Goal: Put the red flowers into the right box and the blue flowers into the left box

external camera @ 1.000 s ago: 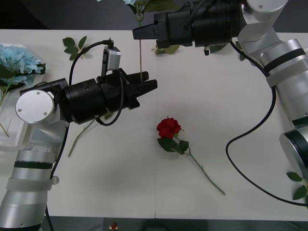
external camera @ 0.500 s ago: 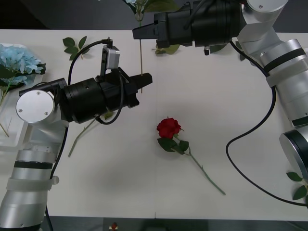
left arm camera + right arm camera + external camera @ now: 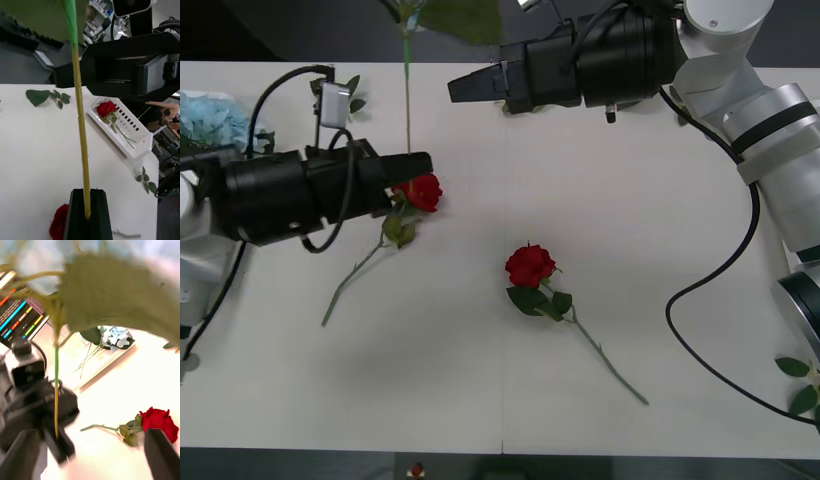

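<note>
Step in hand: blue flower transfer. Left hand [image 3: 412, 168] clamped on blue flower stem [image 3: 80, 123], just above nearest rose [image 3: 420, 192] on surface [image 3: 480, 390]. Next: carry toward left box [image 3: 107, 362]. Farther off, right hand [image 3: 465, 88] hovering, fingers spread.

The stem [image 3: 407, 100] held by the left pincer [image 3: 415, 170] runs past the frame edge, its bloom cut off.
</note>
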